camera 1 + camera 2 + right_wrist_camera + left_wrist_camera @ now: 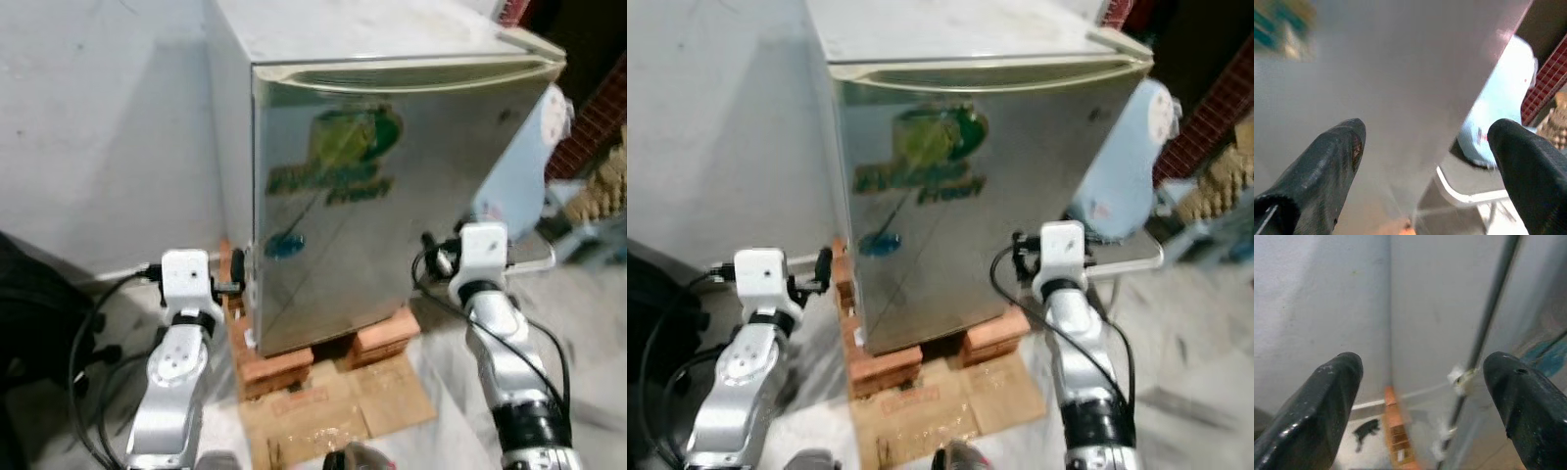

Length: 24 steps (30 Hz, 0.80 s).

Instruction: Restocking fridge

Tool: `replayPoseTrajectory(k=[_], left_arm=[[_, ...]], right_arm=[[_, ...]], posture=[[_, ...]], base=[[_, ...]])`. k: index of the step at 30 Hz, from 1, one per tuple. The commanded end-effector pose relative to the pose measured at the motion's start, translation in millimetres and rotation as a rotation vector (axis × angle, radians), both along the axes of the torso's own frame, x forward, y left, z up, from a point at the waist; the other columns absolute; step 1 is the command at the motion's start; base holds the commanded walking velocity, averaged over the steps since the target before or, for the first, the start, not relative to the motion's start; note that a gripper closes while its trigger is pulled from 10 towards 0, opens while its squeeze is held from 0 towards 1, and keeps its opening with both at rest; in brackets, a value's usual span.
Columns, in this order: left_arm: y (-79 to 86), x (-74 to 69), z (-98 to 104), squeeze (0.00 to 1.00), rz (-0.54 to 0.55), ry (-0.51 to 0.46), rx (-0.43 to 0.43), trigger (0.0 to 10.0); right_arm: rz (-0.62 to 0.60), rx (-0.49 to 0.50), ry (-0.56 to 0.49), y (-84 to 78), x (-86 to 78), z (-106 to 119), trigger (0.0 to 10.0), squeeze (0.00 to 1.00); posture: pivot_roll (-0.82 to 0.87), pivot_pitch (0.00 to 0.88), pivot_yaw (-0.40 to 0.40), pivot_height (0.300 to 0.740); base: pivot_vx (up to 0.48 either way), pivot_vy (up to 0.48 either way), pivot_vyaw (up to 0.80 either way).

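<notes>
The left gripper (1422, 377) is held with its two black fingers spread wide, nothing being pinched between them; it is raised just beside the left front corner of the fridge (392, 206), where the pale side wall meets the door edge, and whether the fingers touch the cabinet cannot be told. Through the gap a dark door seam, a white hinge piece and an orange brick below can be made out. A black cable (83, 343) is looped beside the left silver arm over the pale floor (127, 304). The fridge is a small boxy unit with a shut, glossy metallic door, a cream curved handle strip along the top edge, a green and yellow sticker (348, 147) in the middle and a small blue sticker lower down. It is raised on rough orange bricks (279, 367), and a flattened sheet of brown cardboard (338, 401) is laid on the floor in front. The right gripper (1425, 142) is likewise spread wide and empty, held close to the right edge of the door, contact not being clear. Behind it a smooth light-blue rounded container (1122, 162) is seen resting on a white-framed stand (1141, 257), with a red brick wall (593, 113) beyond.
</notes>
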State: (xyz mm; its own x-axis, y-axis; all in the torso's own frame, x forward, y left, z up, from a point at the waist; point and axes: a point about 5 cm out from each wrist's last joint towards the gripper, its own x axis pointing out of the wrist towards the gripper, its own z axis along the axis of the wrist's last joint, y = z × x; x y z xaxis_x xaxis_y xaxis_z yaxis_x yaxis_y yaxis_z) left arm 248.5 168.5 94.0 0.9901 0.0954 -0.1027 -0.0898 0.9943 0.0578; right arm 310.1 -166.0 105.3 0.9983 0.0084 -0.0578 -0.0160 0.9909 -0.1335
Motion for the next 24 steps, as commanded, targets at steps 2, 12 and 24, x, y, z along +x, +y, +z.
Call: replayPoseTrajectory(k=[2, 12, 24], left_arm=[[-7.7, 1.6, 2.8, 0.0, -0.013, -0.006, -0.014, 10.0], [-10.1, 0.7, 1.5, 0.0, -0.029, 0.006, -0.032, 10.0], [-8.6, 7.5, 10.8, 0.0, -0.07, -0.032, -0.034, 10.0]], right_arm=[[-0.025, -0.015, 0.012, -10.9, -2.6, -1.9, 10.0, 0.0], [-0.024, -0.021, 0.019, -11.1, -3.1, -2.6, 10.0, 0.0], [-0.022, -0.023, -0.001, -10.1, 4.3, 4.4, 10.0, 0.0]], posture=[[0.09, 0.051, -0.079, 0.74], [0.09, 0.058, -0.081, 0.74], [0.1, 0.066, -0.078, 0.74]], base=[[0.0, 0.0, -0.78], [-0.138, 0.0, -0.78], [-0.093, 0.0, -0.78]])
